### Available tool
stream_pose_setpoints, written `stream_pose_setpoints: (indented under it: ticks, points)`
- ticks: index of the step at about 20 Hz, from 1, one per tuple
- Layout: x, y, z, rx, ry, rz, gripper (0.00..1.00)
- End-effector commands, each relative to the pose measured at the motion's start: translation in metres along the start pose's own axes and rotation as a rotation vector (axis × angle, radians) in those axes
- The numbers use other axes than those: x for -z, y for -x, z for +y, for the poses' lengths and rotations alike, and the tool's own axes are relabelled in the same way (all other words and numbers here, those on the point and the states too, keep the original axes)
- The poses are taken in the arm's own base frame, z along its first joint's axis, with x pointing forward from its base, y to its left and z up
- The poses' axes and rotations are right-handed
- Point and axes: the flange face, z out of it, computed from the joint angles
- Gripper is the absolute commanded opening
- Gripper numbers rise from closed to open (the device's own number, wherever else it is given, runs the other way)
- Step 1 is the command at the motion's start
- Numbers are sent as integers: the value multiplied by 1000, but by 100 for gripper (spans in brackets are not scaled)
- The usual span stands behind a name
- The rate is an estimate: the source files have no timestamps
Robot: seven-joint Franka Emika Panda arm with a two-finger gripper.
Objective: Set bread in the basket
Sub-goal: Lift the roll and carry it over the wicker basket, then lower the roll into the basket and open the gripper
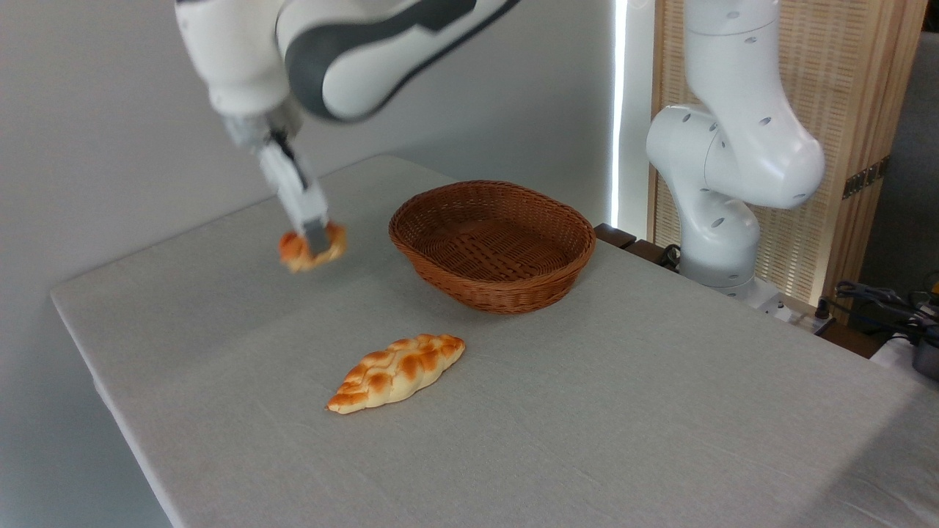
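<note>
Gripper [315, 246]: fingers closed narrow on the bun [312, 248], clamped across its top. Bun looks raised well above the table [660, 411], near left-rear edge; no contact w/ cloth. Braided loaf [397, 372]: flat on table, front-centre, apart from gripper. Basket [492, 246]: right of bun, nothing in it, behind loaf, not touching either. Arm base [722, 220]: far right, beyond table edge.

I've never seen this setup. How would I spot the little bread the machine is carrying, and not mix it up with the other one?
Start at the brown wicker basket in the middle of the grey table. Look left of it, where the white arm's gripper is clamped on the bun. It is small, round and orange-brown, unlike the long pale braided loaf lying flat in front of the basket.
</note>
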Motion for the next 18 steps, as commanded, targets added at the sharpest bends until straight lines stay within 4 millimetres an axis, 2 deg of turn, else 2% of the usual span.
stream_pose_setpoints:
  ticks: [1,2,3,5,9,12,15,17,18]
  points:
    - [28,40,63,-58,18,-82,30]
    - [26,51,80,-81,13,-108,31]
    - [24,57,89,-93,9,-120,31]
    - [5,75,132,-162,4,-196,31]
    - [-26,97,155,-189,10,-267,33]
    - [-51,101,157,-219,-24,-336,37]
    - [-76,102,146,-218,-54,-316,38]
    - [-92,99,141,-233,-79,-305,44]
    - [-104,95,141,-245,-84,-306,54]
